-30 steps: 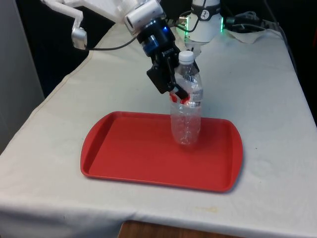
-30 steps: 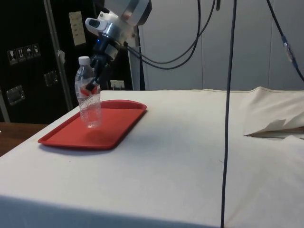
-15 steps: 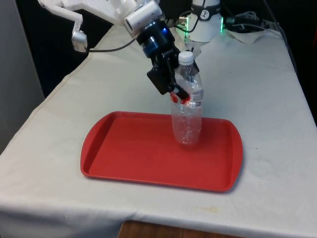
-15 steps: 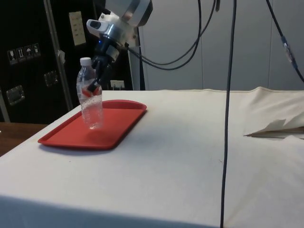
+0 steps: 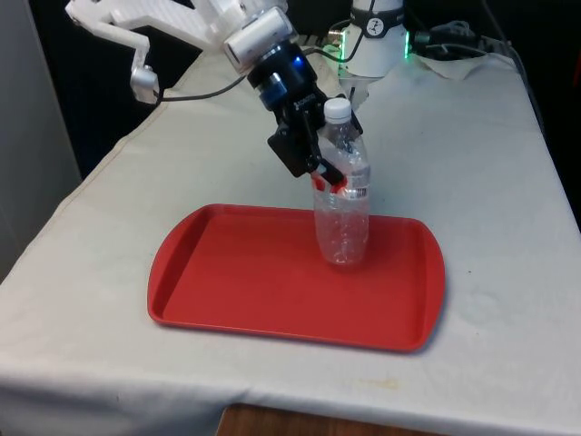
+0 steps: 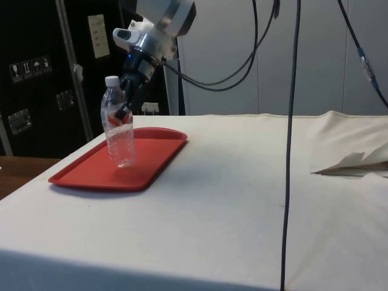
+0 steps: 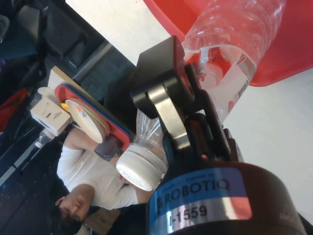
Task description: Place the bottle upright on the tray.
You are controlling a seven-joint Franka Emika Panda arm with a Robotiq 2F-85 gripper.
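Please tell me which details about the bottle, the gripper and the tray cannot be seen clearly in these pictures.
- Side view: whether the bottle's base rests on the red tray is too small to tell.
- Wrist view: the bottle's base is cut off by the picture's edge.

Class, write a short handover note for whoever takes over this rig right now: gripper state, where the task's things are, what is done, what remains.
Gripper: shut on the bottle, gripping it at the label below the neck.
Bottle: upright, white cap on top, base on or just above the red tray, toward the front view's right; contact is hard to confirm.
Done: bottle brought upright over the tray.
Left: confirm it rests on the tray, open the gripper, withdraw without tipping it.
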